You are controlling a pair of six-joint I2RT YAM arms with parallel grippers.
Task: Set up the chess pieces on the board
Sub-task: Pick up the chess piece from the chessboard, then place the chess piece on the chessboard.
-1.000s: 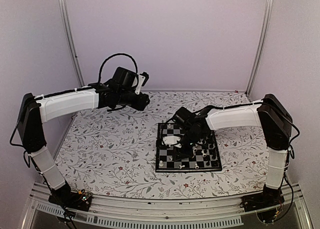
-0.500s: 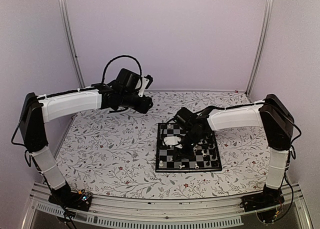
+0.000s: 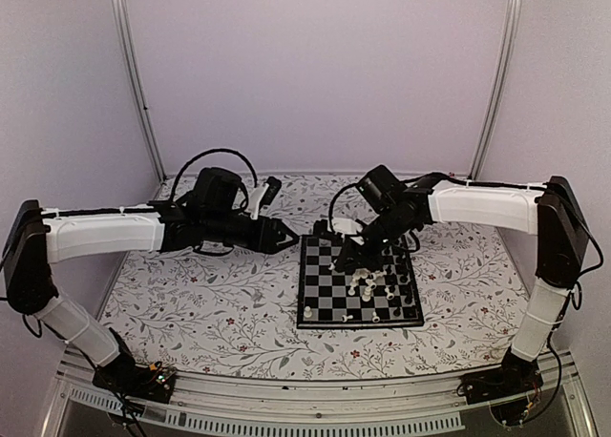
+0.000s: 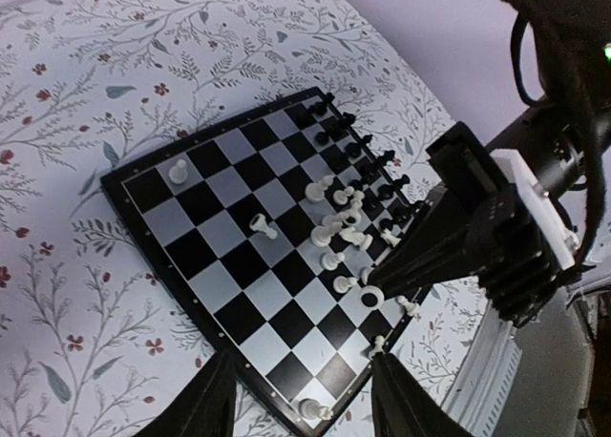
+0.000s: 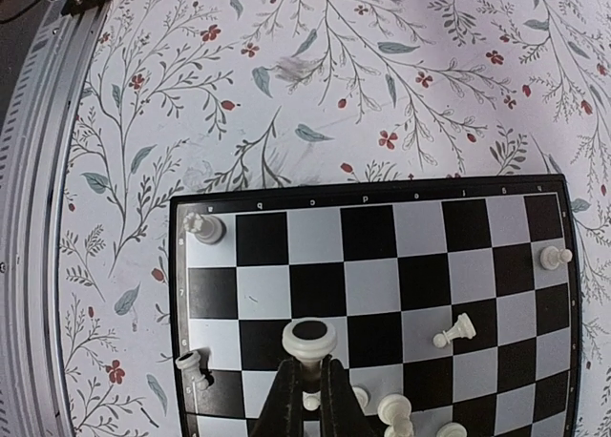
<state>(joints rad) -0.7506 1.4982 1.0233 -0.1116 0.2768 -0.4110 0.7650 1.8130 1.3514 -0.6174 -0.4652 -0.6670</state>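
The board (image 3: 334, 299) lies right of the table's middle. White chess pieces (image 4: 339, 229) cluster in a loose heap near its centre, and black ones (image 4: 368, 156) line one edge. My right gripper (image 5: 305, 399) is shut on a white piece (image 5: 308, 340), held above the squares with its dark-felted base (image 4: 370, 297) turned outward. Single white pieces (image 5: 203, 229) stand at the board's corners and edge (image 5: 552, 257). My left gripper (image 4: 305, 404) hovers open beside the board's left edge with nothing between its fingers (image 4: 215, 399); in the top view it (image 3: 286, 237) sits just left of the board.
The floral table cloth (image 3: 210, 294) surrounds the board. A metal rail (image 5: 38, 198) runs along the table's near edge. The right arm (image 3: 477, 206) reaches over the board from the right, close to my left gripper.
My right gripper closed on a white piece and rose toward the board's far side. The left arm swung down and right, ending beside the board's left edge.
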